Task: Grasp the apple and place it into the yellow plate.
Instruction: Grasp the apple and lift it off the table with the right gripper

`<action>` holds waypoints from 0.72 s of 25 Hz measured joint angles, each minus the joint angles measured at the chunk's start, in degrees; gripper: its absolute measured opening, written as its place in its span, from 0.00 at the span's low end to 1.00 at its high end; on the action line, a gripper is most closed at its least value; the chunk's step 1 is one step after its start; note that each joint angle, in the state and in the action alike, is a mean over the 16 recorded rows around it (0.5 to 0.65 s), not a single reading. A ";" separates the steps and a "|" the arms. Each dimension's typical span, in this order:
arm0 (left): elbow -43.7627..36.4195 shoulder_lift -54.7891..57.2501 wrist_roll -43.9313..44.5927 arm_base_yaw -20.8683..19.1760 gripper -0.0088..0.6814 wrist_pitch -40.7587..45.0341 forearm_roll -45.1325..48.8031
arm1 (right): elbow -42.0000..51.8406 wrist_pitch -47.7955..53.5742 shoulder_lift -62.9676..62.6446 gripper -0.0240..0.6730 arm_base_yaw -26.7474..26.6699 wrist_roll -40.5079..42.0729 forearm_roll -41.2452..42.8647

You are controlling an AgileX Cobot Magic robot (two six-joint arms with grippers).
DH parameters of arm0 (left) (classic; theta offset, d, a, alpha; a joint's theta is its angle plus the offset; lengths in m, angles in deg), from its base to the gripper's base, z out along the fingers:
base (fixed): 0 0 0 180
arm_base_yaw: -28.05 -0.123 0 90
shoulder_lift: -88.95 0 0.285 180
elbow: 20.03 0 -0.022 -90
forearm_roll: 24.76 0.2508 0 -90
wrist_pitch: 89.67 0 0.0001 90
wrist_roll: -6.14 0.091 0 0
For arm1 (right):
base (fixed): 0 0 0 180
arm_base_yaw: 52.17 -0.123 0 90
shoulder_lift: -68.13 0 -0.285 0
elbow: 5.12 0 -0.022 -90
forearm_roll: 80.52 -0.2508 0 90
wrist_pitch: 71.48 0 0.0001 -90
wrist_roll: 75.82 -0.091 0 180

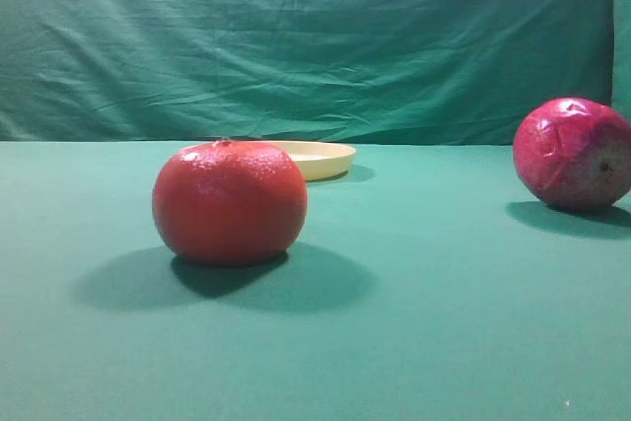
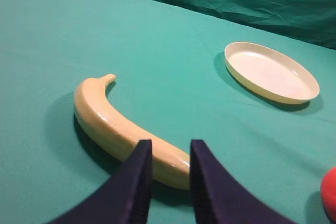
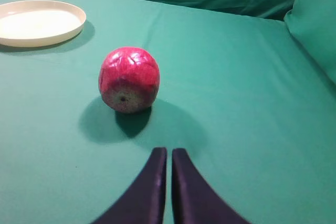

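The right gripper is near, pressed almost together and holding nothing. The apple sits just ahead on the green cloth. The yellow plate waits far left. Grabbing has not started; the gripper must spread first, I think

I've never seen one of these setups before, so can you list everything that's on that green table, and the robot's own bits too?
apple: one, magenta-pink, on the cloth ahead of the right gripper, apart from it.
yellow plate: one, pale yellow, empty, far side of the table.
orange-red fruit: one, in front of the plate.
banana: one, yellow, lying just beyond the left gripper.
green cloth: covers table and backdrop.
left gripper: dark fingers, slightly parted.
right gripper: dark fingers, nearly together.
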 joint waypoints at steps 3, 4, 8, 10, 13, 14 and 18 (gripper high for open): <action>0.00 0.00 0.00 0.00 0.24 0.00 0.00 | 0.00 0.00 0.00 0.03 0.00 0.00 0.00; 0.00 0.00 0.00 0.00 0.24 0.00 0.00 | 0.00 0.00 0.00 0.03 0.00 0.00 0.00; 0.00 0.00 0.00 0.00 0.24 0.00 0.00 | 0.00 0.00 0.00 0.03 0.00 0.00 0.00; 0.00 0.00 0.00 0.00 0.24 0.00 0.00 | 0.00 0.00 0.00 0.03 0.00 0.00 0.00; 0.00 0.00 0.00 0.00 0.24 0.00 0.00 | 0.00 0.00 0.00 0.03 0.00 0.00 0.00; 0.00 0.00 0.00 0.00 0.24 0.00 0.00 | 0.00 0.00 0.00 0.03 0.00 0.00 0.00; 0.00 0.00 0.00 0.00 0.24 0.00 0.00 | 0.00 0.00 0.00 0.03 0.00 0.00 0.00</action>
